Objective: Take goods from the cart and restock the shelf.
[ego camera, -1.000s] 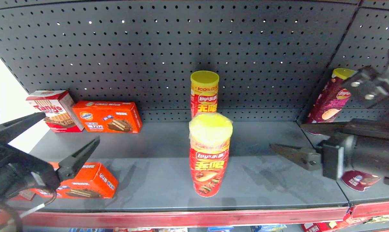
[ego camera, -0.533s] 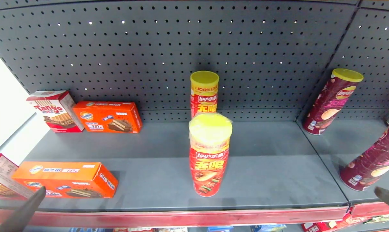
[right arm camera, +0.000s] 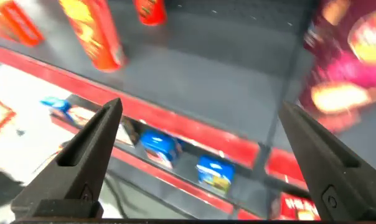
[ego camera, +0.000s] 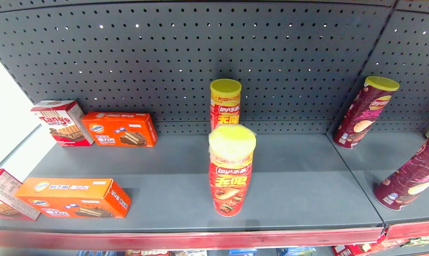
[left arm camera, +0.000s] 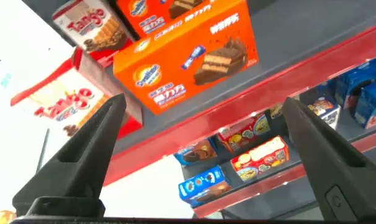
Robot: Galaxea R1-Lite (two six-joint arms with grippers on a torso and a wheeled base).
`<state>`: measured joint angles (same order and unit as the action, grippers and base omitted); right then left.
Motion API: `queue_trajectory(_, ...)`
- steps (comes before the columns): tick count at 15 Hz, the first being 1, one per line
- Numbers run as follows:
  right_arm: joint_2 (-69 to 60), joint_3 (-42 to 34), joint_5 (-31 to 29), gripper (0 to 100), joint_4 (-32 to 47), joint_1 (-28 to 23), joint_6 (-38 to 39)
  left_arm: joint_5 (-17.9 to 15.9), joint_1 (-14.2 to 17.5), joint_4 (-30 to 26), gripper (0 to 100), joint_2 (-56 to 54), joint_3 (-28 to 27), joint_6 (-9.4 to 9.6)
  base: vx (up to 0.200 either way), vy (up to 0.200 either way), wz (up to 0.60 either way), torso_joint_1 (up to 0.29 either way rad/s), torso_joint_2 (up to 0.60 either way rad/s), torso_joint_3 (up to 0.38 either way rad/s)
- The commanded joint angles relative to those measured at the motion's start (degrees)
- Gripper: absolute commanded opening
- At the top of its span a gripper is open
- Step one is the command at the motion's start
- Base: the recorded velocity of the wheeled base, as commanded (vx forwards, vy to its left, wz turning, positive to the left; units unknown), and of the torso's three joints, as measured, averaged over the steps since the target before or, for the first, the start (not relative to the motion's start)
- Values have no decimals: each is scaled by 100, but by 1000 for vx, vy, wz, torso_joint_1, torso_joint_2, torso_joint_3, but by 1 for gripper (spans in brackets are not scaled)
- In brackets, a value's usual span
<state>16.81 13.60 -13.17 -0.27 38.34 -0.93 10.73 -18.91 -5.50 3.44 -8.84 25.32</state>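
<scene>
The dark grey shelf [ego camera: 289, 188] carries two red chip cans with yellow lids, one at the front middle [ego camera: 231, 170] and one behind it [ego camera: 225, 103]. Two maroon chip cans lean at the right, one at the back [ego camera: 365, 113] and one at the front [ego camera: 409, 176]. At the left lie two orange cake boxes [ego camera: 74, 197] [ego camera: 120, 128] and two red-and-white wafer boxes [ego camera: 61, 121] [ego camera: 3, 195]. My left gripper [left arm camera: 203, 124] hangs open in front of the shelf, empty, facing the front orange cake box [left arm camera: 188, 53]. My right gripper [right arm camera: 200, 127] is open and empty, before the red edge [right arm camera: 194, 134].
A perforated back panel [ego camera: 200, 53] closes the shelf behind. A lower shelf [left arm camera: 250, 155] under the red edge holds blue and red snack packs [right arm camera: 157, 146]. Bare shelf floor lies between the boxes and the middle cans, and between those cans and the maroon ones.
Both arms have dropped down out of the head view, uncovering the front wafer box at the left and the front maroon can at the right.
</scene>
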Motion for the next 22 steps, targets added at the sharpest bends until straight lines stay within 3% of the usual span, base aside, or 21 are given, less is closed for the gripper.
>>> queue_trajectory(1, -626, -552, -2, 100, 9, -433, 14, -1, 45, 14, 100, -344, 277, -27, 0, 0, 0, 0, 0, 0)
queue_trajectory(4, -758, -1202, 51, 100, 18, -1725, 49, 8, 107, 40, 100, -344, 444, -141, 0, 0, 0, 0, 0, 0)
queue_trajectory(6, -547, -1202, 86, 100, 44, -2269, 75, 52, 142, 31, 100, -344, 444, -431, 0, 0, 0, 0, 0, 0)
queue_trajectory(7, -310, -1202, 86, 100, 44, -2718, 84, 96, 238, 31, 100, -106, 444, -607, 0, 0, 0, 0, 0, 0)
queue_trajectory(9, -257, -1202, 86, 100, 44, -3263, 84, 158, 458, 31, 100, 131, 444, -739, 0, 0, 0, 0, 0, 0)
queue_trajectory(10, -512, -1202, 95, 100, 36, -3711, 84, 140, 748, 22, 100, 192, 453, -792, 0, 0, 0, 0, 0, 0)
queue_trajectory(11, -978, -1202, 95, 100, 44, -3904, 84, 140, 818, 22, 100, 184, 453, -888, 0, 0, 0, 0, 0, 0)
queue_trajectory(12, -1435, -1211, 33, 100, 9, -4001, 101, 149, 827, 31, 100, 175, 462, -1064, 0, 0, 0, 0, 0, 0)
queue_trajectory(14, -1664, -1255, -336, 100, -123, -3931, 181, 123, 827, 40, 100, 184, 471, -1135, 0, 0, 0, 0, 0, 0)
queue_trajectory(15, -1664, -1255, -248, 100, -123, -3931, 251, 114, 827, 40, 100, 184, 471, -1152, 0, 0, 0, 0, 0, 0)
queue_trajectory(16, -1664, -1255, 701, 100, -114, -3931, 268, 70, 818, 40, 100, 184, 480, -1161, 0, 0, 0, 0, 0, 0)
queue_trajectory(17, -1664, -1255, 1185, 100, -96, -3939, 216, -18, 827, 40, 100, 184, 480, -1170, 0, 0, 0, 0, 0, 0)
queue_trajectory(18, -1664, -1246, 1202, 100, -70, -3939, 137, -185, 827, 49, 100, 175, 488, -1328, 0, 0, 0, 0, 0, 0)
queue_trajectory(20, -1664, -1299, 60, 100, -123, -3939, 348, -211, 827, 49, 100, 175, 515, -1548, 0, 0, 0, 0, 0, 0)
queue_trajectory(22, -1664, -1317, 622, 100, -175, -3939, 110, -220, 827, 172, 100, 175, 585, -1653, 0, 0, 0, 0, 0, 0)
